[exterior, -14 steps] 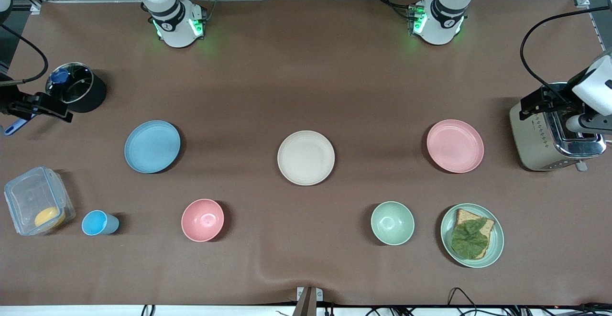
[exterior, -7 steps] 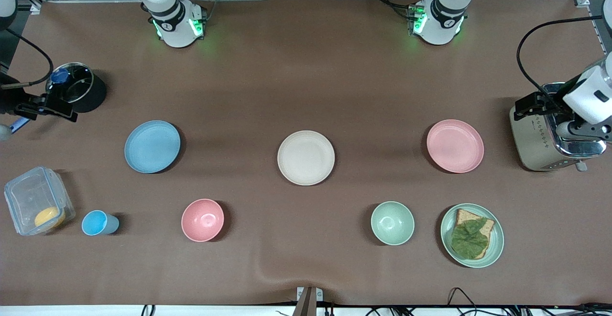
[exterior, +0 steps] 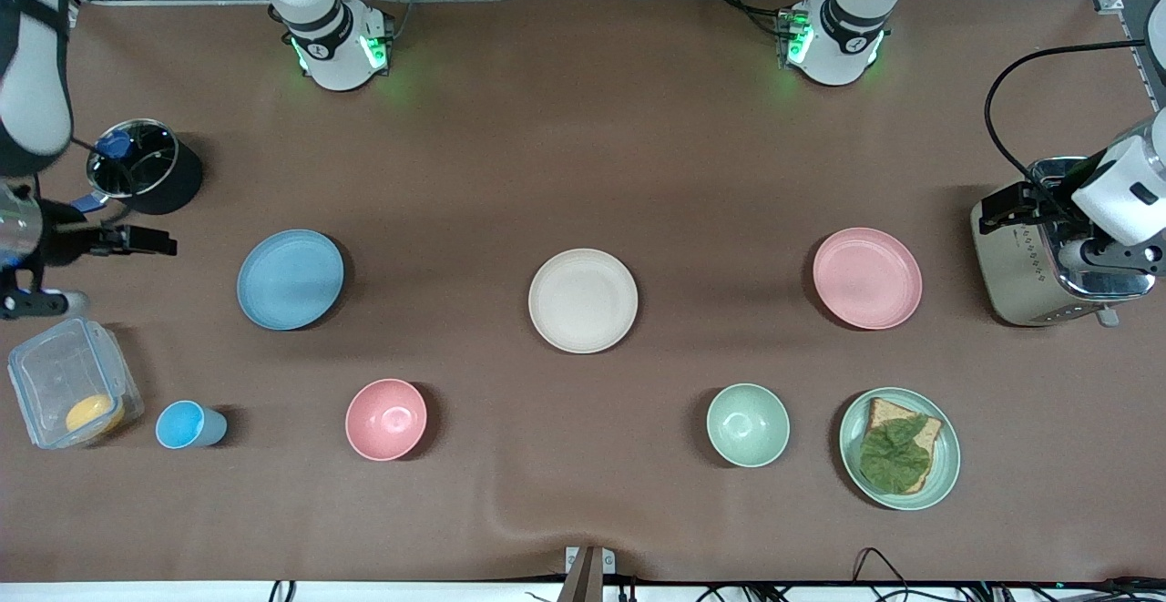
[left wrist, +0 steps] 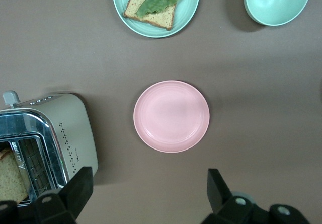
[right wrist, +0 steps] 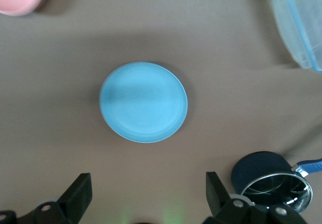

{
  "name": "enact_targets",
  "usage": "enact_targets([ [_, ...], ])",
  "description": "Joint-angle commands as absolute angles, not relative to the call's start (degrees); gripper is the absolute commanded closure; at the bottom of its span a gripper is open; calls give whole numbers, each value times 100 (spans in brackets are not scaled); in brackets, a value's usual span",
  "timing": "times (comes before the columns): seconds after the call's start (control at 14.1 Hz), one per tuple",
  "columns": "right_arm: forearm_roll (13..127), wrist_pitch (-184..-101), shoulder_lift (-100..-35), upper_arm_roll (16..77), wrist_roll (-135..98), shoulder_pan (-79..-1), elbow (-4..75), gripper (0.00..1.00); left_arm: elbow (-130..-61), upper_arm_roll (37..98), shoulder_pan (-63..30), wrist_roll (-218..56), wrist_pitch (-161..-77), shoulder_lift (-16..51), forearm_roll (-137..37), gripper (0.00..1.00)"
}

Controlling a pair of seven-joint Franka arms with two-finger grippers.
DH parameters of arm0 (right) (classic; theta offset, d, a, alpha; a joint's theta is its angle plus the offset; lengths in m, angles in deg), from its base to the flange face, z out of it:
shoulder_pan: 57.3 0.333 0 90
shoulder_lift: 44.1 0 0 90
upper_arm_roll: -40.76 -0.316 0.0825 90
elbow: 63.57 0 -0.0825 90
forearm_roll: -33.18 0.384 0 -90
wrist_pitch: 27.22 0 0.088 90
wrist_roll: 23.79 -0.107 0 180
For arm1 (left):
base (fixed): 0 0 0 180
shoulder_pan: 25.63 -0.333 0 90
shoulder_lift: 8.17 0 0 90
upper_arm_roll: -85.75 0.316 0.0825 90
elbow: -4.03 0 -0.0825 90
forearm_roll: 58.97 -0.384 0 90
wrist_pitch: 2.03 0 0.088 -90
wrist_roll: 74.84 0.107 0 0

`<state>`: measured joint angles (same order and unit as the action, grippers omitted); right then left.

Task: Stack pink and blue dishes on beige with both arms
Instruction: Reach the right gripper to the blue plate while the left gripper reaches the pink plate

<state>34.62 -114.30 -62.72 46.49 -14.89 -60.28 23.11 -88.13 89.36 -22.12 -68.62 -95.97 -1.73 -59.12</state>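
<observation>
The light blue plate lies toward the right arm's end of the table, the beige plate in the middle, and the pale pink plate toward the left arm's end. All three rest flat and apart. My right gripper hangs open and empty high over the table beside the blue plate, between the pot and the plastic box. High up by the toaster, my left gripper is open and empty, with the pink plate just past its fingertips.
A black pot and a clear box stand at the right arm's end, a toaster at the left arm's end. Nearer the front camera sit a blue cup, pink bowl, green bowl and a green plate with toast.
The right arm's hand has swung from beside the pot toward the front camera and the blue plate. The left hand has shifted a little over the toaster. No plate has moved.
</observation>
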Motion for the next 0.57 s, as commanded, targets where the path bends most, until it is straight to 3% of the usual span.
enact_targets([
  [0.0, 3896, -11693, -6677, 4586, -1097, -6327, 2457, 0, -8702, 8962, -2220, -6834, -9546, -53, -5985, 0],
  [0.28, 4363, -13642, -6730, 4585, -8, -6705, 3984, 0, -8702, 8944, -2412, -6860, -9642, 218, -6064, 0],
  [0.5, 4573, -14322, -7150, 4577, 676, -6915, 4357, 0, -8728, 8944, -2614, -6887, -10256, 675, -6065, 0],
])
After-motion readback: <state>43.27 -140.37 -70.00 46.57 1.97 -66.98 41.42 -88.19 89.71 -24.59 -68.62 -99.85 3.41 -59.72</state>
